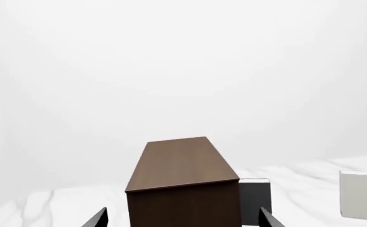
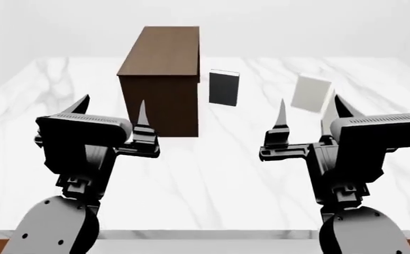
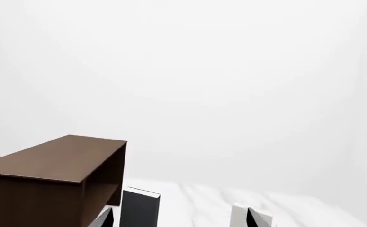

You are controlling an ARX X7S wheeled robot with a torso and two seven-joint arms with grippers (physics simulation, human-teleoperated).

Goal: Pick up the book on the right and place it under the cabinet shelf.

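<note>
On the marble table (image 2: 212,174) stand 1 dark-brown cabinet shelf (image 2: 164,79) and 3 books: 1 black-covered book (image 2: 224,88), 1 pale book (image 2: 311,92) and 1 white book (image 2: 327,117) partly hidden behind the right arm. 2 grippers, left gripper (image 2: 113,121) and right gripper (image 2: 310,119), are in view.

- The left gripper (image 2: 113,123) is black and blocky, with a ribbed strip behind its fingers.
- The right gripper (image 2: 310,119) looks the same.
- Fingers (image 2: 143,119) are thin, pointed blades.
- The arms get rounder and grey below.
</note>
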